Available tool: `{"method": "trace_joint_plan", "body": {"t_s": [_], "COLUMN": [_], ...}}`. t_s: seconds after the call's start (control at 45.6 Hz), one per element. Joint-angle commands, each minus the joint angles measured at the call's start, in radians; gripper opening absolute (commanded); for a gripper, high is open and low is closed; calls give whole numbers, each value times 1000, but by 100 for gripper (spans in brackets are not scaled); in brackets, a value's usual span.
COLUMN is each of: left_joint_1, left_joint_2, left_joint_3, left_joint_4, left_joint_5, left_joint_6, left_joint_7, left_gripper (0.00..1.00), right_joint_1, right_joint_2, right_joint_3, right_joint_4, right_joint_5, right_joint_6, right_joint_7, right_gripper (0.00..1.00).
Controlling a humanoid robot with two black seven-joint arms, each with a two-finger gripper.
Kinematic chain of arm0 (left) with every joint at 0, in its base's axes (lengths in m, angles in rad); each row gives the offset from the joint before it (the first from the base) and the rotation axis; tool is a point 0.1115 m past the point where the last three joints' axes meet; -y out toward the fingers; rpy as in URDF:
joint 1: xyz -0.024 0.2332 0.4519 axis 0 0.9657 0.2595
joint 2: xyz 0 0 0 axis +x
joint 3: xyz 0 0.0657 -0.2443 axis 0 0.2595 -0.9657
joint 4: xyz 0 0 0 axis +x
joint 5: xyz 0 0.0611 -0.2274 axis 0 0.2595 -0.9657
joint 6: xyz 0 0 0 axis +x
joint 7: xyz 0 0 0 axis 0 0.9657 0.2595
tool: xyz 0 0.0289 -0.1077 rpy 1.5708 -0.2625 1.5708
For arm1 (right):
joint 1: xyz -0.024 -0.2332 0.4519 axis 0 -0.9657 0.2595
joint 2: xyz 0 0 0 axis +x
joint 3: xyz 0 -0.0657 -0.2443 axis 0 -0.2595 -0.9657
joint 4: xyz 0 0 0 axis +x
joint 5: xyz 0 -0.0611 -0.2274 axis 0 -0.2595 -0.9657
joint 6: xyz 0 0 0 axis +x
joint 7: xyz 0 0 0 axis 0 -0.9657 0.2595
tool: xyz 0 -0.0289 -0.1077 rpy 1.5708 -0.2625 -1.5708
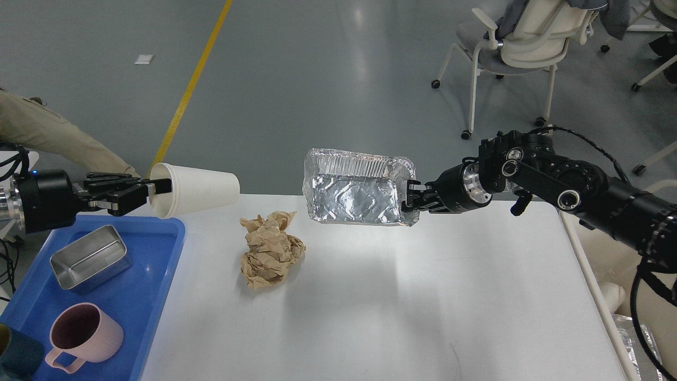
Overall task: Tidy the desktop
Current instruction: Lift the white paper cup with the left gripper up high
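The white desktop [402,307] fills the lower middle of the head view. My left gripper [156,187] is shut on the rim of a white paper cup [203,188], held on its side in the air above the table's far left corner. My right gripper [411,200] is shut on the rim of a crumpled foil tray [354,188], held tilted above the table's far edge. A crumpled brown paper ball [271,251] lies on the desktop between them.
A blue tray [143,296] at the left holds a metal tin [91,256], a pink mug [84,336] and a teal cup [13,354]. A cream bin [624,301] stands right of the table. White chairs [521,47] and a person's leg [53,135] are beyond.
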Motion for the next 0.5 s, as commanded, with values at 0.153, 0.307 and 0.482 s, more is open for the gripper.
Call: {"method": "trace_joint_plan", "body": {"t_s": [0.153, 0.307, 0.482], "left_joint_1": [-84, -185, -340], "left_joint_2": [-17, -59, -172], "left_joint_3": [-86, -76, -72], "left_joint_4": [-1, 17, 59], "left_joint_5": [-4, 9, 121], "left_joint_6": [-111, -168, -303], "left_joint_7": [13, 20, 32], "left_gripper": [1, 1, 2], "right_joint_1": [0, 1, 12], "right_joint_2": [-4, 1, 2], "right_joint_3": [0, 0, 2], "right_joint_4": [3, 4, 10], "right_joint_5": [0, 2, 2], "right_joint_6": [0, 0, 0], "right_joint_7": [1, 1, 1], "right_gripper": [0, 0, 0]}}
